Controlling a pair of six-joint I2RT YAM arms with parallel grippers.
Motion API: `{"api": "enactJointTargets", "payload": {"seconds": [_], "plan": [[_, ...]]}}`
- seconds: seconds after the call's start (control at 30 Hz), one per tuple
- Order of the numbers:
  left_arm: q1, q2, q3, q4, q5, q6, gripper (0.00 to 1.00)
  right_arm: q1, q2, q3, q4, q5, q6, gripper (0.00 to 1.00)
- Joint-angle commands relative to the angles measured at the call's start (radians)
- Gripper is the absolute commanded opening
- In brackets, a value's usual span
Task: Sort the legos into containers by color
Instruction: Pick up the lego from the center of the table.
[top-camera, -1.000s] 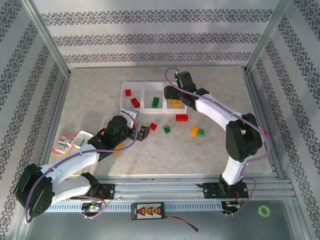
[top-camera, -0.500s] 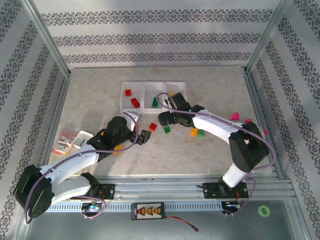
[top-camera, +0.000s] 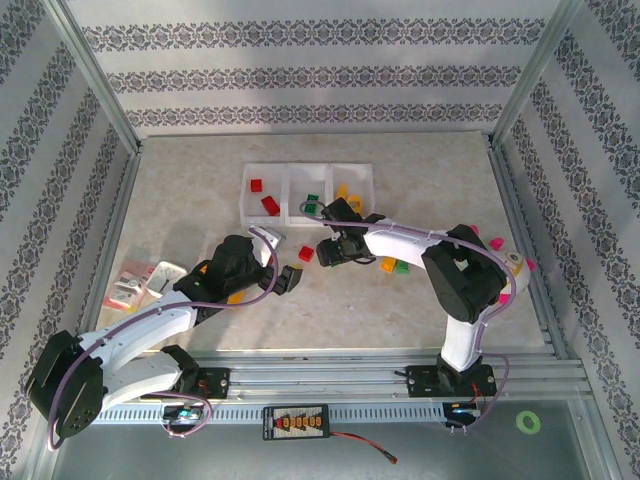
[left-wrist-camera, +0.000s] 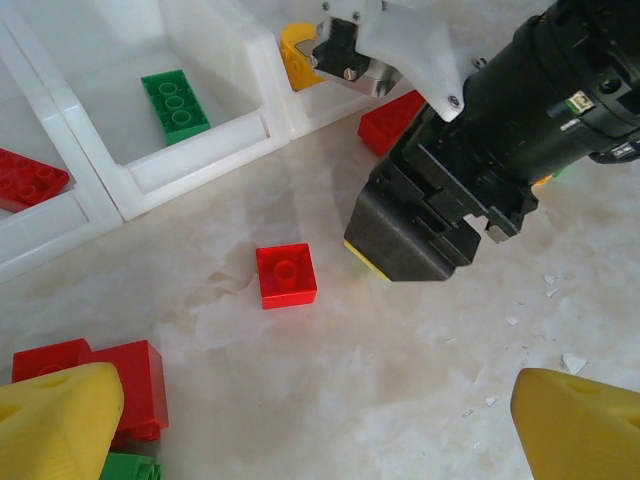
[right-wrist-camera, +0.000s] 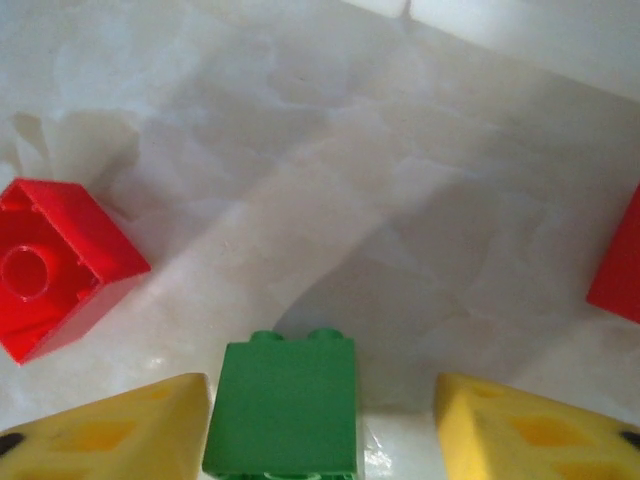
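The right tool (right-wrist-camera: 322, 400) is down on the surface (top-camera: 420, 310) just in front of the containers (top-camera: 310, 166). Its yellow fingers (right-wrist-camera: 110, 430) are half-spread astride a green lego (right-wrist-camera: 282, 405). One finger lies against the brick's side and a gap shows at the other, so the grip is not yet made. This brick looks chosen because the middle bin (left-wrist-camera: 200, 162), close by, already holds a green brick (left-wrist-camera: 175, 105), which would make for a short carry. A red brick (left-wrist-camera: 30, 180) lies in the bin on one side of it and a yellow brick (left-wrist-camera: 298, 50) in the bin on the other. The left tool (left-wrist-camera: 320, 420) hangs wide and empty above a small red lego (left-wrist-camera: 287, 275) and a red cluster (left-wrist-camera: 140, 375). It is probably held back so that the two arms do not cross.
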Motion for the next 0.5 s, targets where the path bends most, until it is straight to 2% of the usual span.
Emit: {"api": "enactJointTargets", "payload": {"seconds": [0.0,0.2,0.47], "plan": [[0.01,-0.018,-0.017,0.004,0.011,0.018,0.99,0.011,0.008,0.036,-0.028,-0.001,0.003,0.5],[0.011,-0.018,-0.017,0.01,0.017,0.013,0.99,0.013,-0.019,0.032,-0.049,0.012,0.005,0.36],[0.011,-0.026,-0.024,0.014,0.01,0.005,0.99,0.014,-0.106,0.038,-0.074,0.044,0.021,0.34]]}}
